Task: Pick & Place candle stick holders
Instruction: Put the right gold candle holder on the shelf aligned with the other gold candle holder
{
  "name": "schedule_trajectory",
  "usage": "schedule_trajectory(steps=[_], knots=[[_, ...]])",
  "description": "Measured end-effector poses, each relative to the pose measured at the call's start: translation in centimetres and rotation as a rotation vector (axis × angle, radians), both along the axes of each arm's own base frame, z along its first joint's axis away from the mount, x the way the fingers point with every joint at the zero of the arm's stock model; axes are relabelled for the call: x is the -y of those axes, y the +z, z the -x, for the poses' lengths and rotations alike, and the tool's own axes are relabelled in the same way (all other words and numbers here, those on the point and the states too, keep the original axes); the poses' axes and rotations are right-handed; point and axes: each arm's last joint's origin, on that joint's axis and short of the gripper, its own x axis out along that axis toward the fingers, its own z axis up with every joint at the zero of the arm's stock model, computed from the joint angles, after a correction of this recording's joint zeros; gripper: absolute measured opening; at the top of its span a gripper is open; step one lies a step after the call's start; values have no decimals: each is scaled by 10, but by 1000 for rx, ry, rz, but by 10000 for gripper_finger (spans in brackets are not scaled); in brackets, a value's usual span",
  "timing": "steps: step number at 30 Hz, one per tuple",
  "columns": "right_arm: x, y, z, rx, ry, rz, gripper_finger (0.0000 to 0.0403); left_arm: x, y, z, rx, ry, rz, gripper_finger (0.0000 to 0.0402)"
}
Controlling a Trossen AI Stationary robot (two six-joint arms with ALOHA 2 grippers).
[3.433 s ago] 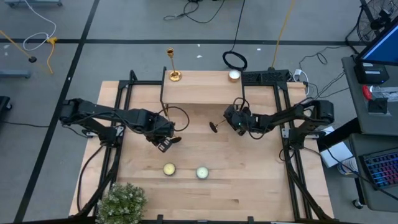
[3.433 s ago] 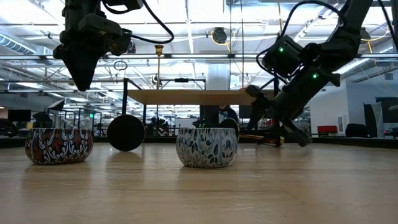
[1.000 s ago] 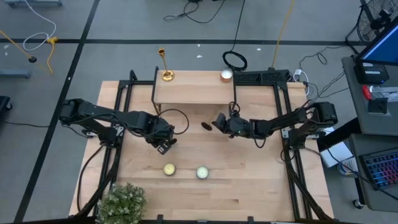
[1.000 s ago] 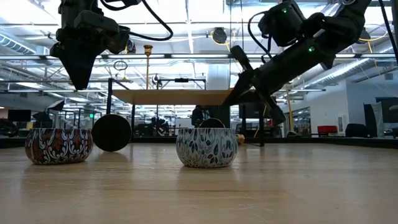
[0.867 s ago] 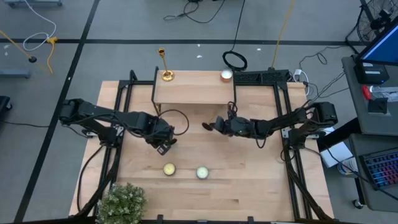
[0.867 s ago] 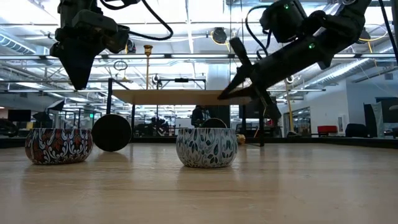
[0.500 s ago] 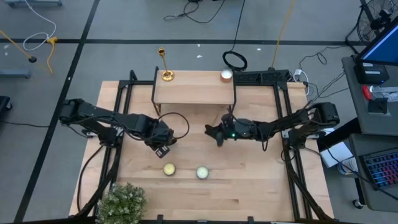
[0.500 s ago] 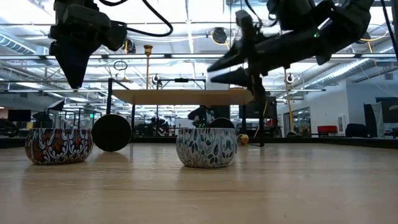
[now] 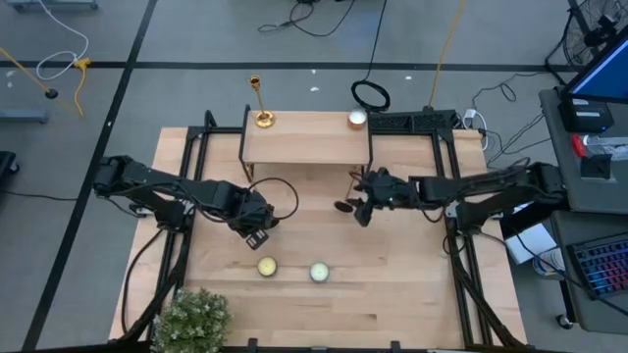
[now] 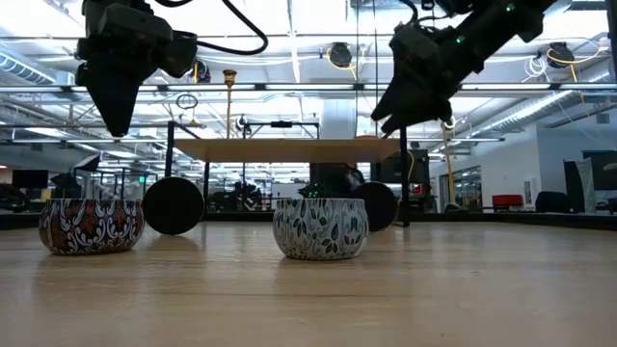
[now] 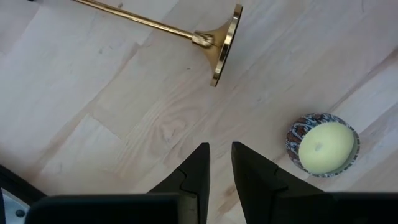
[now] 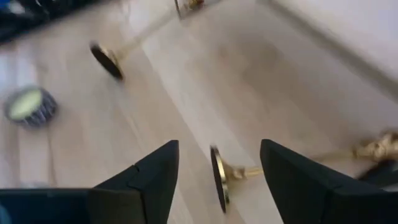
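Observation:
One gold candlestick stands upright on the far left corner of the raised wooden shelf. A second lies on its side on the table under my right gripper, its round base on edge between the open fingers, which do not touch it. A third lies on its side just beyond my left gripper, which hovers above the table with its fingers close together and holds nothing. Both bases show as dark discs in the low view.
Two candles in patterned tins, one yellow and one green, sit on the table's near half. A white candle sits on the shelf's far right. A potted plant stands at the near left corner.
My right gripper, which was low and part open at a candlestick lying on the table, has swung toward the near edge, then gone up and back toward the right edge. That candlestick still lies on its side on the table below it, free of the fingers.

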Motion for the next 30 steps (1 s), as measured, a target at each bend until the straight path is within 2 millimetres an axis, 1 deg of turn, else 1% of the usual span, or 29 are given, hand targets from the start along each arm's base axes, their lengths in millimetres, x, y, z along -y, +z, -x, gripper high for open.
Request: schedule_trajectory(steps=[4,7,15,25,27,30], knots=[[6,-13,2,-104,54,-60,237,0,0,0,2,5,1,72],[6,-22,2,-170,107,-76,247,0,0,0,2,6,1,72],[7,-26,4,-240,170,-43,266,0,0,0,0,18,12,72],[8,-30,5,-283,288,-10,266,0,0,0,0,18,18,72],[12,-34,2,-288,281,-15,262,0,0,0,0,18,18,72],[19,-45,-1,-314,273,-82,258,0,0,0,2,24,19,72]])
